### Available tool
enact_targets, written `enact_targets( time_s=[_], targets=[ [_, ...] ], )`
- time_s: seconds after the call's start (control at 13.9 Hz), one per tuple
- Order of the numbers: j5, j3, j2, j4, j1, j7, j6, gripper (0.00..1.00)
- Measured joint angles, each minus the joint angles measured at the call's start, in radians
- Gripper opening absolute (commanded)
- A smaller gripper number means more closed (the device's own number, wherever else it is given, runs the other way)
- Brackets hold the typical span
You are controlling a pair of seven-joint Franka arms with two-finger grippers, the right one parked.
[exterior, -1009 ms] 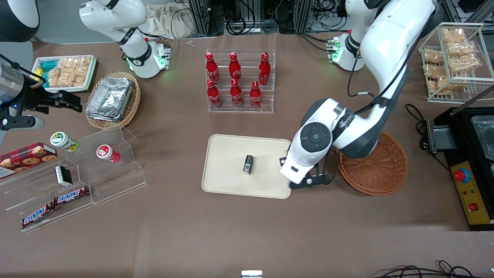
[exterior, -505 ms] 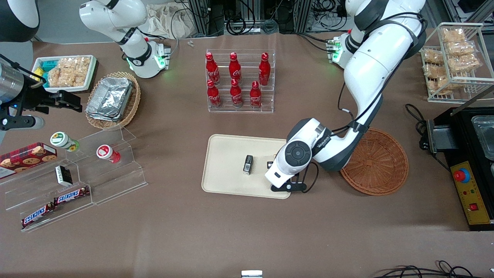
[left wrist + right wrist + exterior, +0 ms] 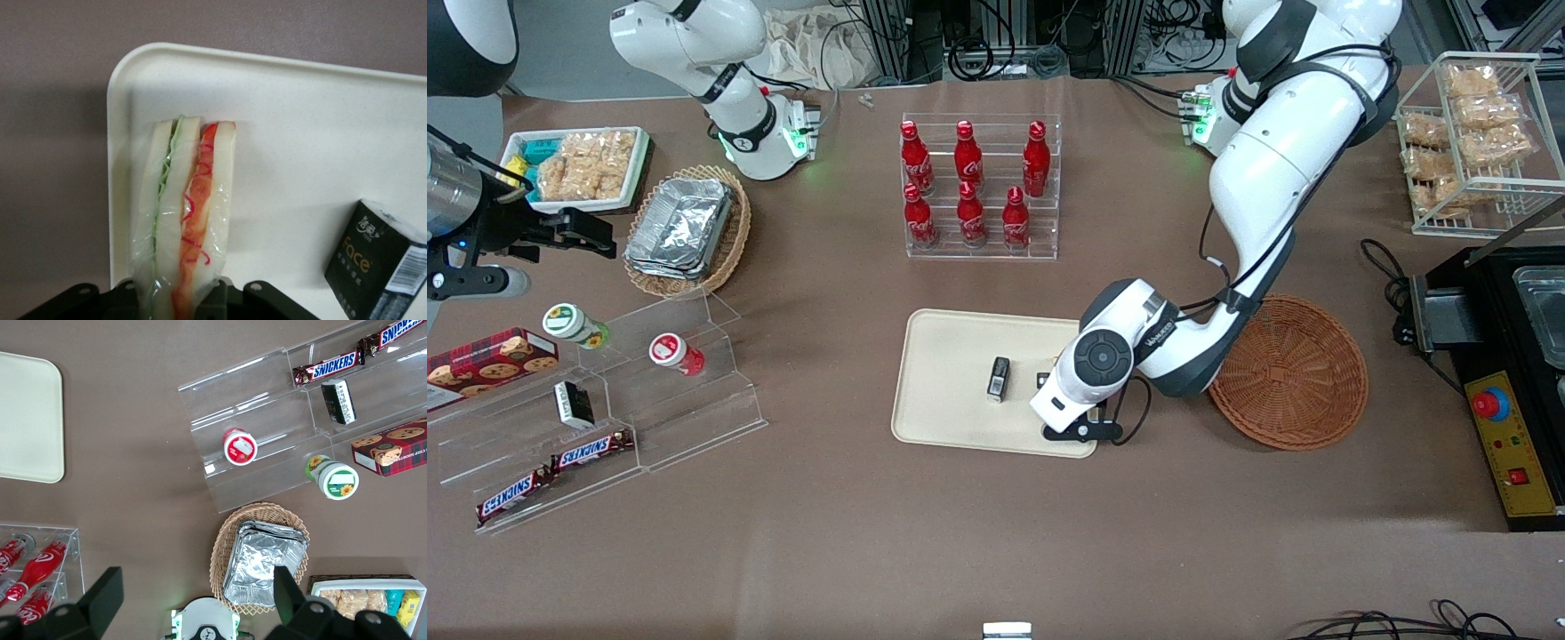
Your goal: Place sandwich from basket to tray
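My left gripper (image 3: 1072, 418) hangs over the end of the cream tray (image 3: 951, 356) that lies nearest the reddish-brown wicker basket (image 3: 1294, 378). In the left wrist view the gripper (image 3: 179, 301) is shut on the sandwich (image 3: 187, 200). It is a film-wrapped wedge of white bread with green and orange-red filling, held edge-on over a rounded corner of the tray (image 3: 280, 120). I cannot tell whether it touches the tray. In the front view the wrist hides the sandwich. The basket holds nothing that I can see.
A small black box (image 3: 999, 379) stands on the tray beside the gripper, also in the left wrist view (image 3: 377, 267). A clear rack of red bottles (image 3: 978, 191) stands farther from the camera. A black machine (image 3: 1516, 382) sits past the basket at the working arm's end.
The gripper has moved from the gap between basket and tray to over the tray's end, away from the basket, with the arm's elbow swinging back.
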Motion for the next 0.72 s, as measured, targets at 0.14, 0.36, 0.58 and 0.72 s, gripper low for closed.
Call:
enact_targets(
  time_s=[0.14,0.36,0.58,0.72],
  targets=[
    [0.000,0.000,0.002,0.011,0.000,0.000,0.007,1.00],
    [0.001,0.000,-0.014,0.052,0.005,0.000,0.008,1.00],
    [0.004,0.002,-0.115,0.087,0.043,0.000,-0.122,1.00],
    [-0.007,-0.005,-0.215,0.090,0.113,0.029,-0.274,1.00]
  ],
)
